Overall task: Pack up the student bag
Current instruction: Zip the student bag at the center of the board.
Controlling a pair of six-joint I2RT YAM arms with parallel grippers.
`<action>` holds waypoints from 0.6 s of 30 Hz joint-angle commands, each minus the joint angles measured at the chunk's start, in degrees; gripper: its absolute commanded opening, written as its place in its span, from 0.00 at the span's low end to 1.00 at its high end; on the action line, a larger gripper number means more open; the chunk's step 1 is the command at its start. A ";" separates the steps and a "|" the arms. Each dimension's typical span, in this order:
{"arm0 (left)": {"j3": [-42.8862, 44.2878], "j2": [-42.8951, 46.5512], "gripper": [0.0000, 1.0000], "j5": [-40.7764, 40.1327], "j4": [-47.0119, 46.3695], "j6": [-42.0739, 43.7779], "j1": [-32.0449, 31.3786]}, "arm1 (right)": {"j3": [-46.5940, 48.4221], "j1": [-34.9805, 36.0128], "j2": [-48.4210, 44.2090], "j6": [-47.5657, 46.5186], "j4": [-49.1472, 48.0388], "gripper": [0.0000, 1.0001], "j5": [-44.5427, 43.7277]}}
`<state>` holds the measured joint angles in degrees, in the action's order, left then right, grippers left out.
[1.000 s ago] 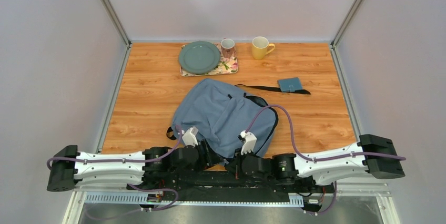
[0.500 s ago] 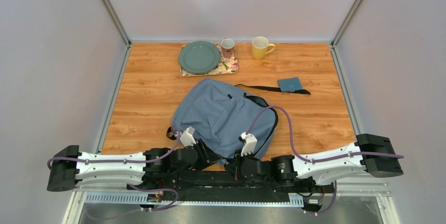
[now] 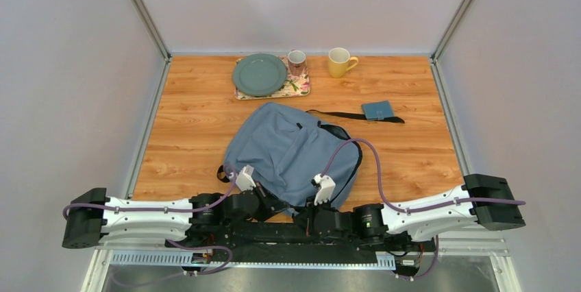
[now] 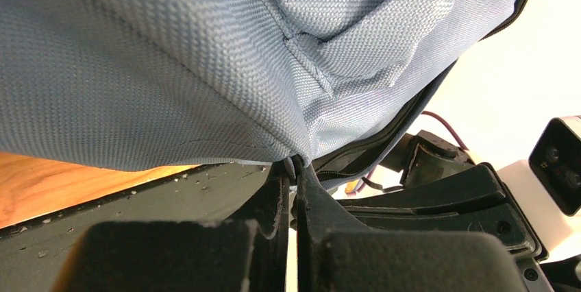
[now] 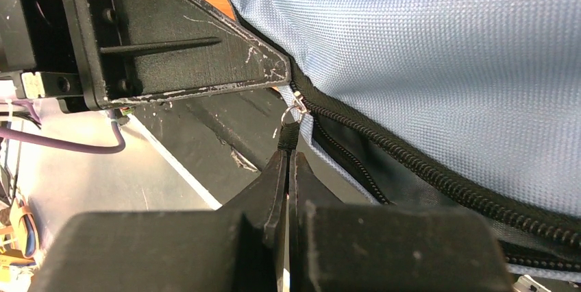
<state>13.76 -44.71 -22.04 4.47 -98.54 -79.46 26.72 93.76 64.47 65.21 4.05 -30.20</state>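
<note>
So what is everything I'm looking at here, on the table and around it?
student bag: one, grey-blue with black trim, middle of the table
zipper pull: one, black with silver ring, bag's near edge
plate: one, green, on the tray
tray: one, floral, far edge
small mug: one, pinkish pattern, on the tray beside the plate
yellow mug: one, yellow, right of the tray
teal case: one, teal, right of the bag
strap: one, black, flat between bag and case
table: one, wood-grain, under everything
left gripper: one, black, shut on the bag's fabric
right gripper: one, black, shut on the zipper pull
</note>
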 commanded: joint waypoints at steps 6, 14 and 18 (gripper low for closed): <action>-0.75 -1.61 0.00 0.51 -0.07 0.88 0.01 | 0.35 0.73 -2.94 2.55 6.21 0.00 -6.00; -1.01 -2.93 0.00 1.83 -2.80 13.36 -0.26 | -0.79 -13.58 -12.51 -0.51 9.57 0.00 0.55; -4.08 -3.02 0.00 2.18 -7.89 20.65 -0.78 | 0.17 -20.61 -14.11 -3.42 12.64 0.00 3.21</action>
<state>13.43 -46.85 -21.82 -3.22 -88.38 -79.42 26.15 78.89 51.86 65.73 12.84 -25.74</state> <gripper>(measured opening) 0.017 0.007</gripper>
